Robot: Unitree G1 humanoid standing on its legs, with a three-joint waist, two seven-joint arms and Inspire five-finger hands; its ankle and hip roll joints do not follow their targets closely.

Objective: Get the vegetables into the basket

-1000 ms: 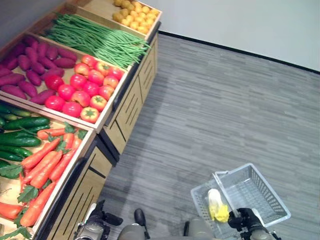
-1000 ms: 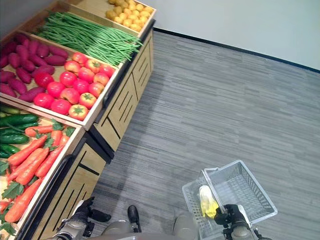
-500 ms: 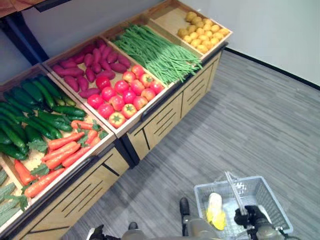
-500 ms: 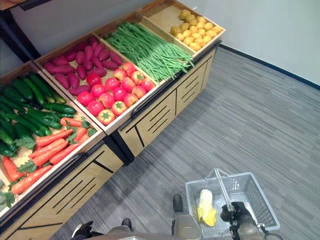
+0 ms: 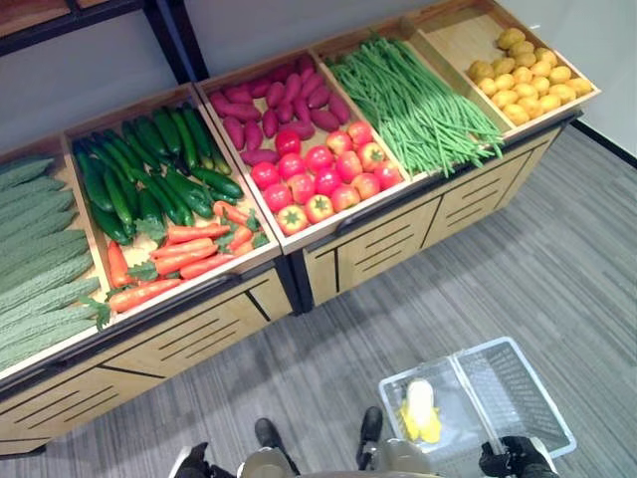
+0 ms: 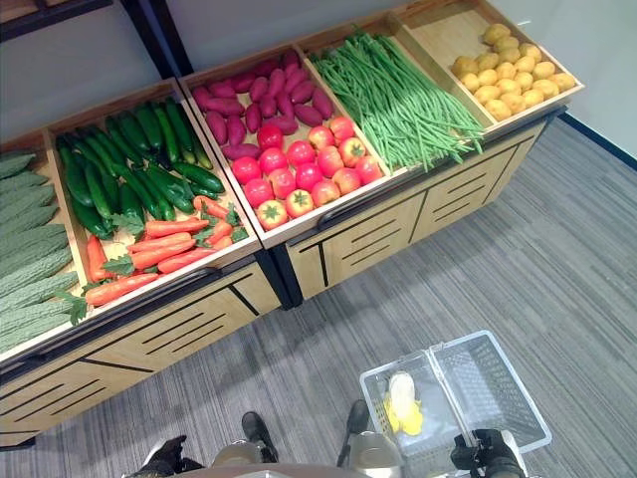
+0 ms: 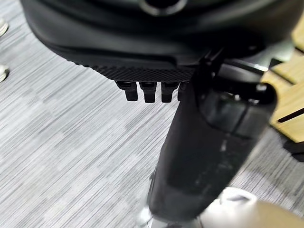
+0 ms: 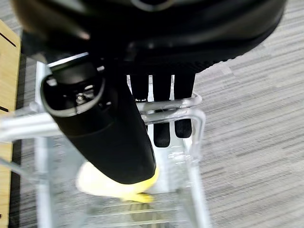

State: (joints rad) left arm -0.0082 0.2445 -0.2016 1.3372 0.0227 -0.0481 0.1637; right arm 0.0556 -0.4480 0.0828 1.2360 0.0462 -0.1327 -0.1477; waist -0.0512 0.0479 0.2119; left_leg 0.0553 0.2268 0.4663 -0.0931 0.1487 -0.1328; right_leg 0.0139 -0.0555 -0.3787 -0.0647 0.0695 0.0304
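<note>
A clear wire basket [image 5: 513, 390] hangs low at my right over the grey floor. My right hand [image 5: 516, 460] holds it, with fingers [image 8: 161, 109] curled round the metal handle [image 8: 28, 124]. Inside lies one pale yellow-and-white vegetable [image 5: 420, 410], also visible as the yellow vegetable [image 8: 111, 184] below the thumb. The wooden produce stand [image 5: 378, 244] runs across in front, with carrots [image 5: 179, 254], cucumbers [image 5: 139, 169], tomatoes [image 5: 323, 174] and green beans [image 5: 418, 100]. My left hand [image 5: 191, 464] hangs low at my left with spread fingers [image 7: 145, 91] holding nothing.
Bumpy green gourds [image 5: 35, 269] fill the leftmost bin. Purple sweet potatoes [image 5: 269, 100] lie behind the tomatoes, and yellow round produce [image 5: 528, 75] fills the rightmost bin. Grey carpet [image 5: 557, 269] spreads between me and the stand and off to the right.
The whole picture has swung, so the camera has moved: the stand now faces me squarely and the gourd bin has come into view. The basket stays in my right hand.
</note>
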